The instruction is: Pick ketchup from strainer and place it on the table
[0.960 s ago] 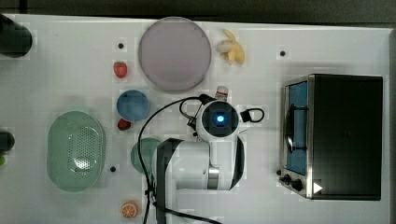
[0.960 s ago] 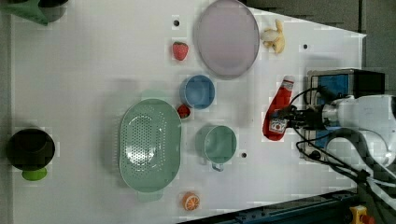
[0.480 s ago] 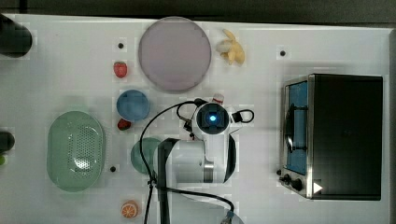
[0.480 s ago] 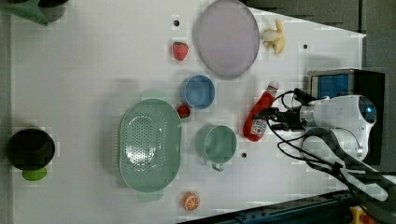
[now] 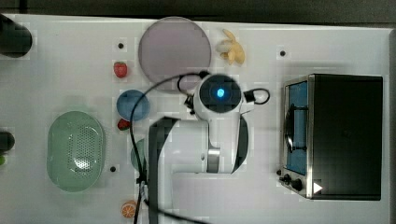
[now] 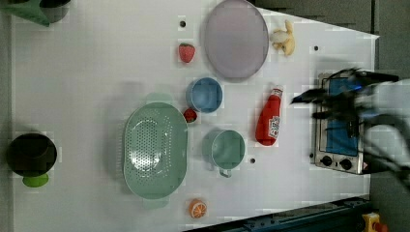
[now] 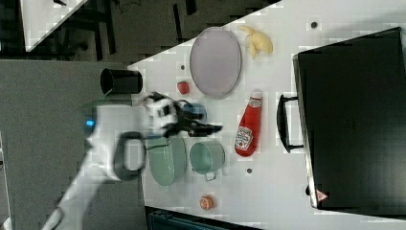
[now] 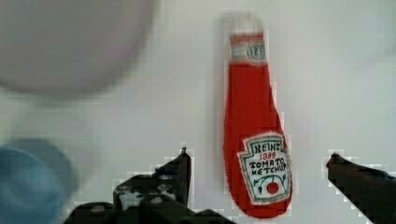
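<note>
Two fingers (image 8: 180, 170) of the gripper (image 8: 257, 163) stand spread wide, holding nothing; the ketchup (image 8: 256, 135) lies flat on the table (image 6: 96, 63) between and beyond them, touching neither; the strainer (image 6: 154, 150) sits well apart, past the green cup (image 6: 227, 149).

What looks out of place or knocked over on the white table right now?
Nothing spilled or damaged. The red squeeze ketchup bottle lies on its side on the white table, between the green cup and the toaster oven. The open gripper is clear of it.
</note>
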### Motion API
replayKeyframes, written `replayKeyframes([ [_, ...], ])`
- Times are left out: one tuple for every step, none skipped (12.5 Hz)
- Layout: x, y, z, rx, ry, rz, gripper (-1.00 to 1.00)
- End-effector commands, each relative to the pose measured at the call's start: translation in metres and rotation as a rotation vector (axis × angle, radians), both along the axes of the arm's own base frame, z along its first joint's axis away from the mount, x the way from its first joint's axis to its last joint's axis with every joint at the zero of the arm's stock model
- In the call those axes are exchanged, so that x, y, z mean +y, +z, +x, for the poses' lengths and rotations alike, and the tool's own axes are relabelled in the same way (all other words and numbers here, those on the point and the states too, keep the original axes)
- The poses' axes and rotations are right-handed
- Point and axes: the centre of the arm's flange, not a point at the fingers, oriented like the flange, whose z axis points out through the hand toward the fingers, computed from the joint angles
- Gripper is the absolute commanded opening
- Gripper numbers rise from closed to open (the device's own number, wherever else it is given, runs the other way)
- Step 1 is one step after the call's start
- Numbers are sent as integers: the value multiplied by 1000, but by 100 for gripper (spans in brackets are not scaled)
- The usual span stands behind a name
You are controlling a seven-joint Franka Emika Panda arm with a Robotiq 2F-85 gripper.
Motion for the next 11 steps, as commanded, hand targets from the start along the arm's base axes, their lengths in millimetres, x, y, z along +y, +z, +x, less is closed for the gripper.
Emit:
replayKeyframes([
  [20,134,17,-59,-209,-22,100],
  [24,162,19,-41,-237,-26,100],
  [26,187,22,-35,-262,-28,100],
  [27,208,23,-29,-282,-30,100],
  [29,224,23,-28,-282,-28,100],
  [28,237,23,-34,-283,-27,100],
  [26,244,22,-33,-288,-28,100],
  [25,245,22,-34,-289,-28,100],
  [25,244,23,-33,-289,-28,100],
  [25,241,23,-28,-288,-29,100],
  [25,238,23,-23,-288,-29,100],
])
